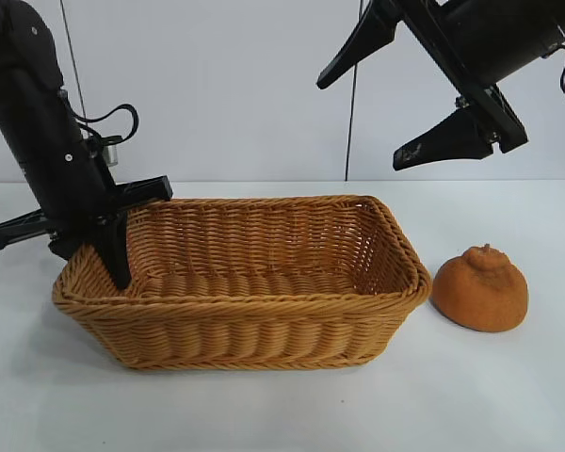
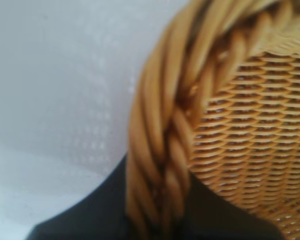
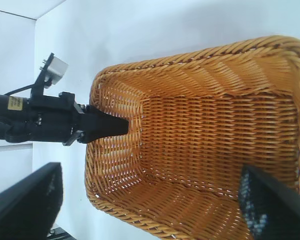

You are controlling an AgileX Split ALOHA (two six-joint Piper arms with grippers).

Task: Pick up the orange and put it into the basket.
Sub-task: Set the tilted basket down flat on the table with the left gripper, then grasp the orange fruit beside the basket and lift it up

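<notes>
We see the basket [image 1: 245,282] sitting mid-table [image 1: 282,405], long side facing the exterior camera. The orange [image 1: 480,288] is on the table just beside the basket's right end, dome up, stem bump on top, nothing touching it. It doesn't show in either wrist view.

Left gripper [image 1: 108,240] is down at the basket's left end. One finger [image 1: 120,256] reaches down inside the wall; the other side is hidden behind the arm. In the left wrist view the braided rim [image 2: 165,150] runs between two dark finger shapes, so we read it as clamped on the rim. The right wrist view backs this up: the left gripper [image 3: 97,127] meets the rim at that end, one finger poking inward over the weave.

Right gripper [image 1: 410,94] hangs high above the basket's right end, well clear of both basket and orange. Its jaws are spread wide and hold nothing. In its own wrist view the two fingers sit far apart with the basket interior [image 3: 205,140] between them.
</notes>
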